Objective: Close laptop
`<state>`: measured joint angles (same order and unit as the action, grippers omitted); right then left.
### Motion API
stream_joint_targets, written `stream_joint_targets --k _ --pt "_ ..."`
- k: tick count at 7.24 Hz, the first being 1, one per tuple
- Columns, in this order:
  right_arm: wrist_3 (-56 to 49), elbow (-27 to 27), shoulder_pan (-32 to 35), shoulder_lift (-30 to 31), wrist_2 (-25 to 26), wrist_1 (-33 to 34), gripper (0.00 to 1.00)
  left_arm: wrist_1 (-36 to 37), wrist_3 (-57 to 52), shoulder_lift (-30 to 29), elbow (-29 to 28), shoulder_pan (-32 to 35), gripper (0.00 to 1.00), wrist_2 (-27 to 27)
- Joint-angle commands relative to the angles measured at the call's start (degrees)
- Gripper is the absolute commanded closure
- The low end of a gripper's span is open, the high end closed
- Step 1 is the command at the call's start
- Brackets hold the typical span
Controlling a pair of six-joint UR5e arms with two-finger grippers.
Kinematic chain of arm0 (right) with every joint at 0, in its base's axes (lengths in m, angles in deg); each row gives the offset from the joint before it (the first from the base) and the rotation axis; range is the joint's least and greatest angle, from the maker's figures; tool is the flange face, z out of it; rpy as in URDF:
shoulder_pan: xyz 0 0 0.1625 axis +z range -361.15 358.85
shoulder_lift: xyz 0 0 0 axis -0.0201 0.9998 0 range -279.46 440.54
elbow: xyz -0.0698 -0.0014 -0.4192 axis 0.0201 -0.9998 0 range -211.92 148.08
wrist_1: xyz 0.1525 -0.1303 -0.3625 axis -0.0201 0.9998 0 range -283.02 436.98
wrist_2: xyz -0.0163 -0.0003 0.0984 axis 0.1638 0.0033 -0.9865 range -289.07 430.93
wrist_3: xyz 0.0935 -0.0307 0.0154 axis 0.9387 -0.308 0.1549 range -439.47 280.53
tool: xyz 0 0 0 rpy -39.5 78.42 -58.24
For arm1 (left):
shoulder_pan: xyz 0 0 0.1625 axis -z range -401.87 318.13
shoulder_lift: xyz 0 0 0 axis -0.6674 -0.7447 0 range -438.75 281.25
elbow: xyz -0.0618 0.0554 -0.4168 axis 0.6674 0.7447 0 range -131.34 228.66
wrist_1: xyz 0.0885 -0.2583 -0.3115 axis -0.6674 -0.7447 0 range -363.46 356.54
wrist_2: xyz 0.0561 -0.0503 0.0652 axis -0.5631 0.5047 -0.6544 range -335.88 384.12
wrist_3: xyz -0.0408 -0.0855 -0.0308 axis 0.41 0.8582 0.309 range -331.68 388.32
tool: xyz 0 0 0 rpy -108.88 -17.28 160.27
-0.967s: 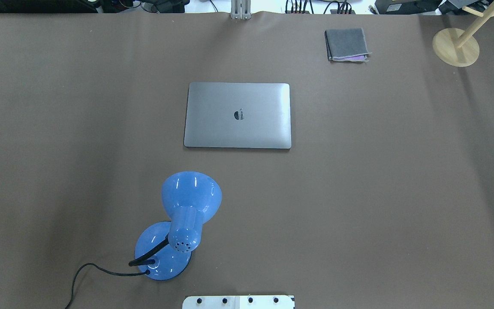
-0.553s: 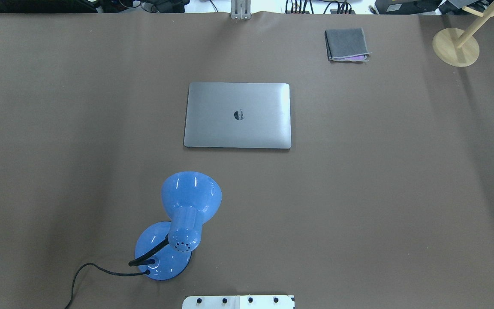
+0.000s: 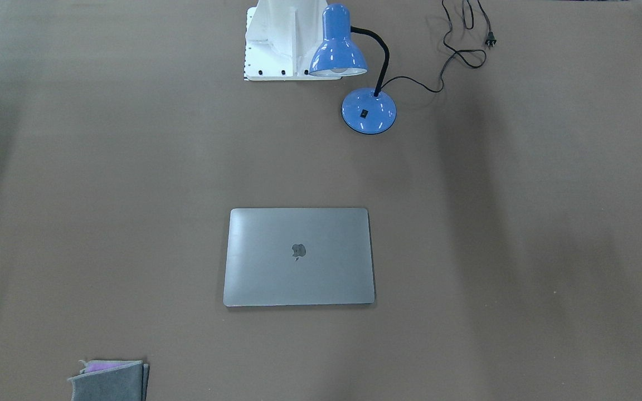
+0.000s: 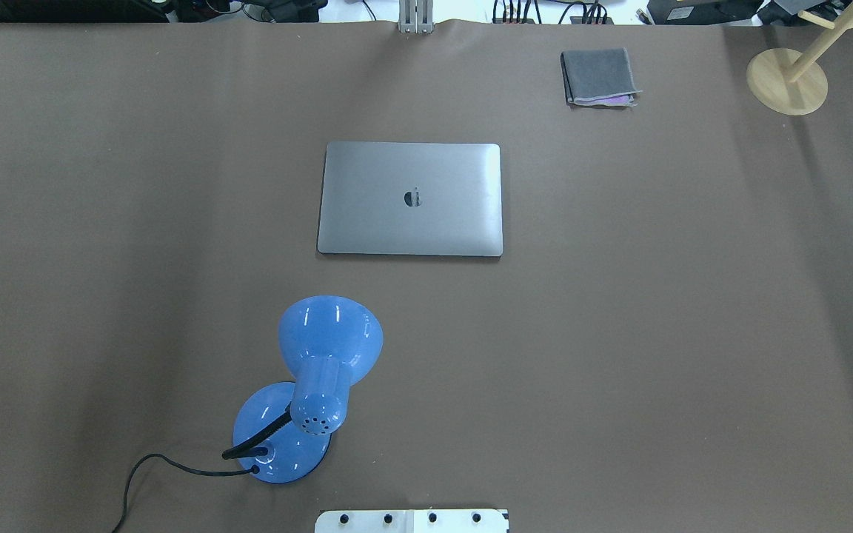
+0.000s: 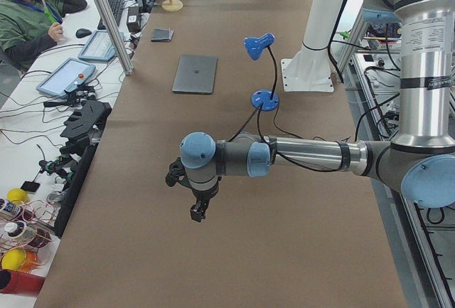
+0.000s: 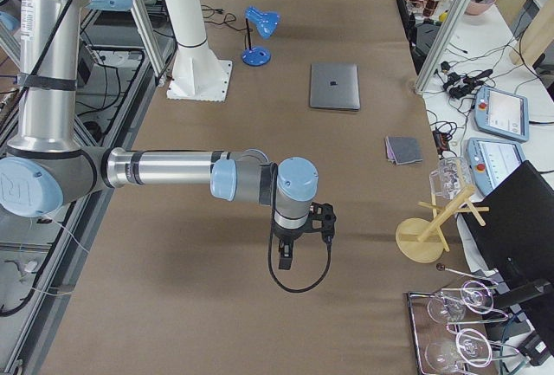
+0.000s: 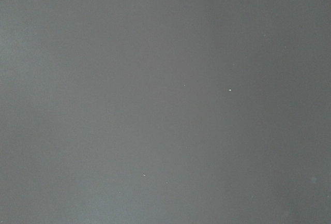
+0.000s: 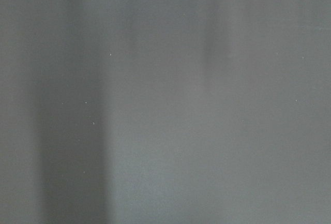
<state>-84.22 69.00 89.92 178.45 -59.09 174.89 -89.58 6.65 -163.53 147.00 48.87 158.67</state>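
Note:
The space-grey laptop point(image 4: 410, 199) lies flat on the brown table with its lid down and the dark apple logo facing up. It also shows in the front-facing view point(image 3: 298, 257) and both side views point(image 5: 195, 74) point(image 6: 335, 86). My left gripper point(image 5: 197, 210) shows only in the exterior left view, far from the laptop over bare table. My right gripper point(image 6: 285, 262) shows only in the exterior right view, also far from the laptop. I cannot tell whether either is open or shut. Both wrist views show only bare table surface.
A blue desk lamp point(image 4: 312, 385) with a black cord stands near the robot's base point(image 4: 412, 520). A folded grey cloth point(image 4: 598, 76) lies at the far right. A wooden stand point(image 4: 787, 80) is at the far right corner. An operator point(image 5: 28, 16) sits beside the table.

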Motion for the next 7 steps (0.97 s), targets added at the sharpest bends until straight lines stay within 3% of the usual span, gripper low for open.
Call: stream_joint_targets --k 1,7 --pt "0.0 0.0 -0.4 0.0 0.0 0.0 0.0 0.0 0.0 0.6 0.0 0.1 0.01 0.1" --pt "-0.2 0.0 -0.6 0.6 0.0 0.0 0.0 -0.1 0.0 3.0 0.4 0.1 0.01 0.1"
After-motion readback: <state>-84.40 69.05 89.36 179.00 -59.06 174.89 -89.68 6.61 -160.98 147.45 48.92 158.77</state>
